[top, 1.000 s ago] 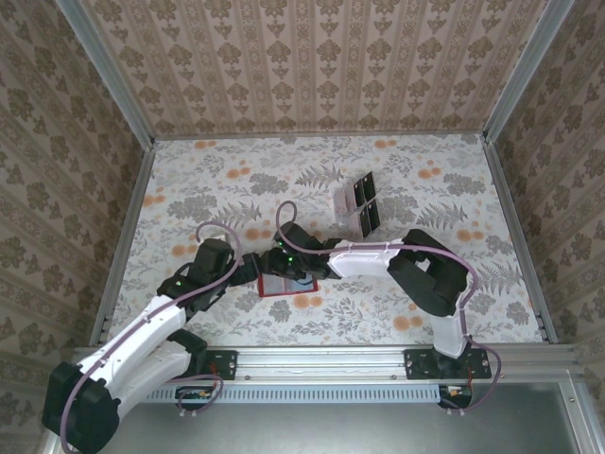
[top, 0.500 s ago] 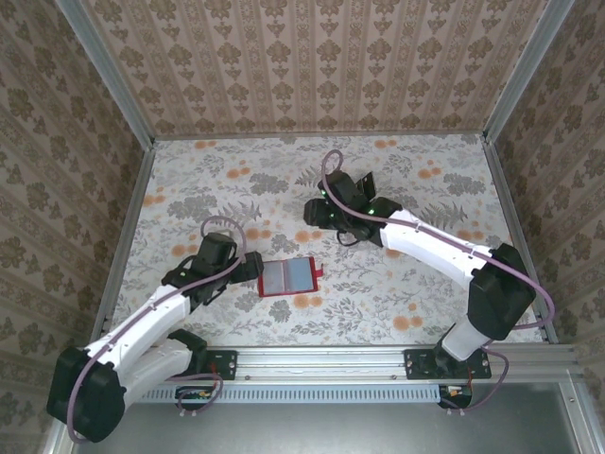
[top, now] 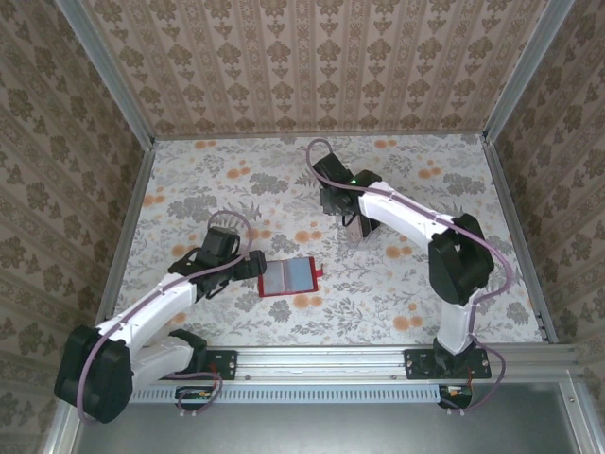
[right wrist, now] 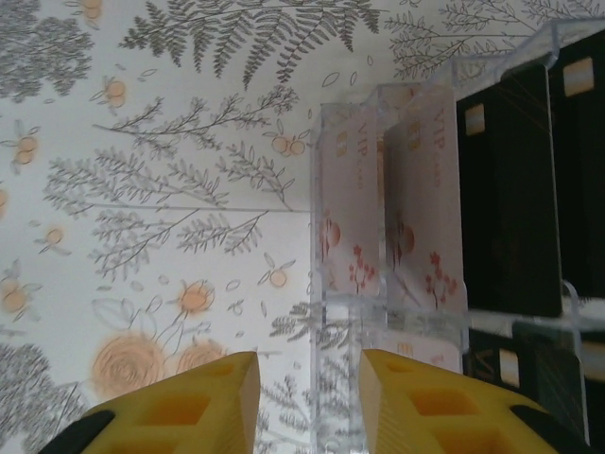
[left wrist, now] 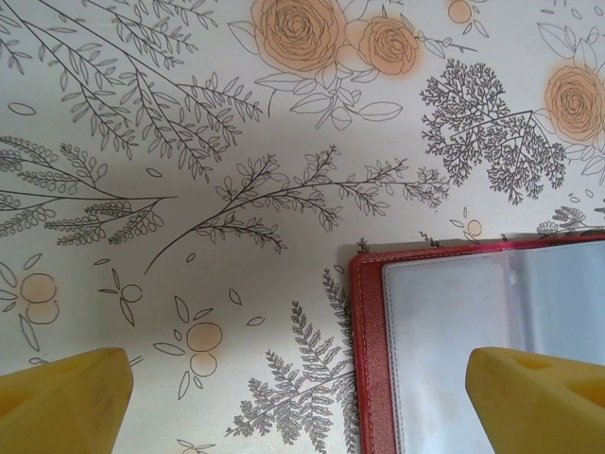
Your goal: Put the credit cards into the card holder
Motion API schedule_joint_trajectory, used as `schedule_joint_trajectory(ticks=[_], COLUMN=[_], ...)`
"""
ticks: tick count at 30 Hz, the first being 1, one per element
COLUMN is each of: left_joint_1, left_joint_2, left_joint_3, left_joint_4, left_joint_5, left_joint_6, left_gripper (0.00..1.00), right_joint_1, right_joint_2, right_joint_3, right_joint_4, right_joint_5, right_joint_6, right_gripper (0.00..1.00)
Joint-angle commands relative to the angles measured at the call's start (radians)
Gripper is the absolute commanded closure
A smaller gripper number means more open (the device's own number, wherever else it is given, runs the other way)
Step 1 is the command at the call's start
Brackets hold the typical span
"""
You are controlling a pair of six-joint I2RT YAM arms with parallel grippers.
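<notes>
The card holder, a red wallet, lies open on the floral table with its clear pockets up; its left part shows in the left wrist view. My left gripper stands wide open at the wallet's left edge, one finger over a pocket. Dark credit cards stand in a clear rack beside pale cards. My right gripper hovers at the rack's left end. It is open by a narrow gap with nothing gripped.
The clear rack sits at the back middle of the table, largely under my right arm. Patterned walls and metal rails close the table on three sides. Bare tablecloth lies to the left and front right.
My right arm has swung from the wallet back to the clear rack, and its jaws have narrowed. The left gripper stays wide open beside the wallet.
</notes>
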Motion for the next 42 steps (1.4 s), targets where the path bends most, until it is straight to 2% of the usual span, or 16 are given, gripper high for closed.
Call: schedule_joint_trajectory(ticks=[1, 12, 23, 31, 38, 42], left_joint_1=[0.007, 0.012, 0.014, 0.013, 0.013, 0.014], left_joint_2=[0.015, 0.050, 0.052, 0.046, 0.046, 0.047], left_joint_3=[0.027, 0.031, 0.028, 0.014, 0.011, 0.009], left_joint_4=[0.020, 0.034, 0.041, 0.046, 0.050, 0.052], left_joint_5=[0.027, 0.044, 0.048, 0.046, 0.044, 0.045], left_joint_6=[0.024, 0.027, 0.022, 0.017, 0.016, 0.016], left_gripper=[0.00, 0.00, 0.00, 0.00, 0.00, 0.00], right_joint_1=[-0.010, -0.046, -0.060, -0.067, -0.071, -0.073], right_joint_2=[0.072, 0.226, 0.320, 0.332, 0.314, 0.297], right_joint_3=[0.075, 0.214, 0.289, 0.297, 0.279, 0.273], right_joint_4=[-0.070, -0.108, -0.144, -0.141, -0.111, -0.105], right_joint_5=[0.081, 0.121, 0.090, 0.049, 0.004, 0.015], right_joint_6=[-0.040, -0.062, -0.067, -0.058, -0.044, -0.042], right_gripper=[0.67, 0.68, 0.67, 0.69, 0.76, 0.72])
